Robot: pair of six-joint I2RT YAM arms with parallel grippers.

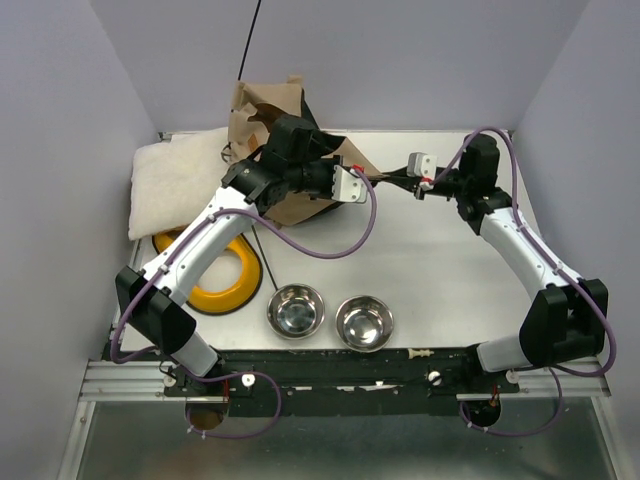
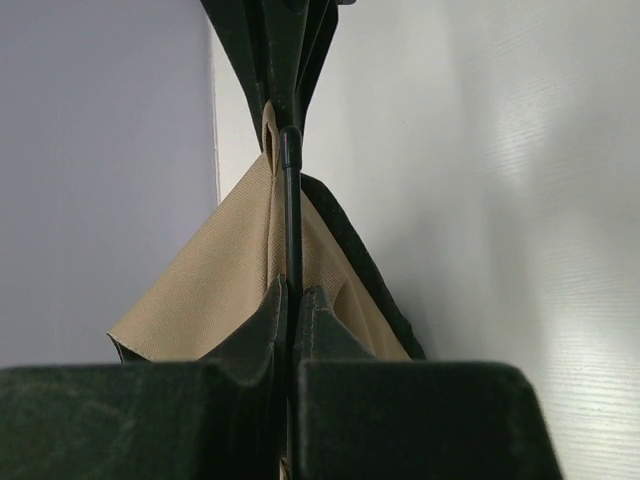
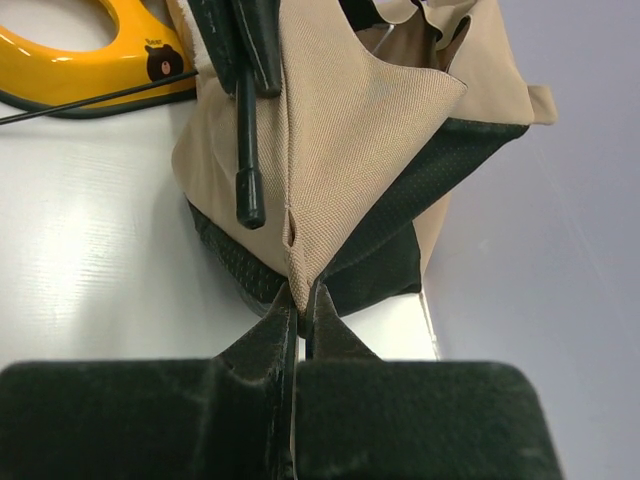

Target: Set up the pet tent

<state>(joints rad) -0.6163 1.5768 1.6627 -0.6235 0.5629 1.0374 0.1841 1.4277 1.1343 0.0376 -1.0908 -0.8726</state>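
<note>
**Q:** In the top view, where was the pet tent?

**A:** The pet tent (image 1: 258, 110) lay slumped at the far side of the bench (image 1: 440, 270), just beside the cream cushion (image 1: 180, 185). It was partly under the left arm (image 1: 205, 235). The right arm (image 1: 520, 240) reached toward the tent from the right. A yellow ring (image 1: 225, 290), a steel bowl (image 1: 296, 310) and a second bowl (image 1: 364, 322) sat nearer the arm bases.

**Q:** What did the left wrist view show?

**A:** The left jaws were pressed together on a thin black pole (image 2: 291, 200). The pole ran straight up from between them, passing a loop at the tip of the tan cloth (image 2: 215, 290). Black trim (image 2: 360, 270) edged the cloth on the right.

**Q:** And the right wrist view?

**A:** The right jaws were clamped on a corner of the tent, where the tan cloth met black mesh (image 3: 390, 230). A capped pole end (image 3: 248, 195) showed just left of the seam. Part of the yellow ring rested on the bench at upper left.
</note>
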